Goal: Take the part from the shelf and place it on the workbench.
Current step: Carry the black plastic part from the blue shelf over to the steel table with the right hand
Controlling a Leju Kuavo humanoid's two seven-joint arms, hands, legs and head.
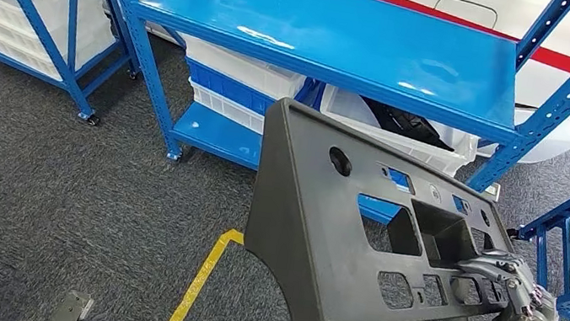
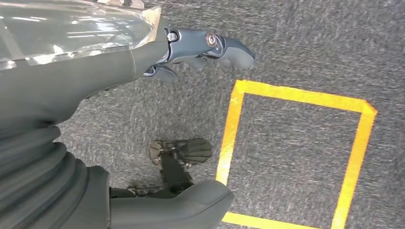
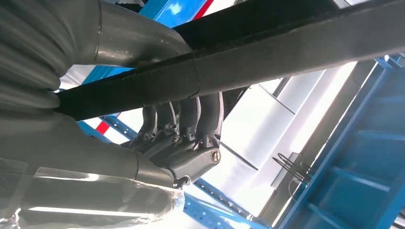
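Standing at the upper centre, the blue shelf is behind the grey panel, lifted at centre. It looks stiff, light, unwieldy; cutout edges offer grip. The right hand grips its lower right; left hand hangs, holding nothing.

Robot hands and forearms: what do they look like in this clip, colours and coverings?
The right hand has dark grey metallic fingers with small screw heads at the knuckles, a thick grey thumb and a grey ribbed wrist cover, with clear glossy plastic wrapped round the forearm. The left hand matches: blue-grey fingers with round fasteners, a ribbed grey cover and the same clear wrap.
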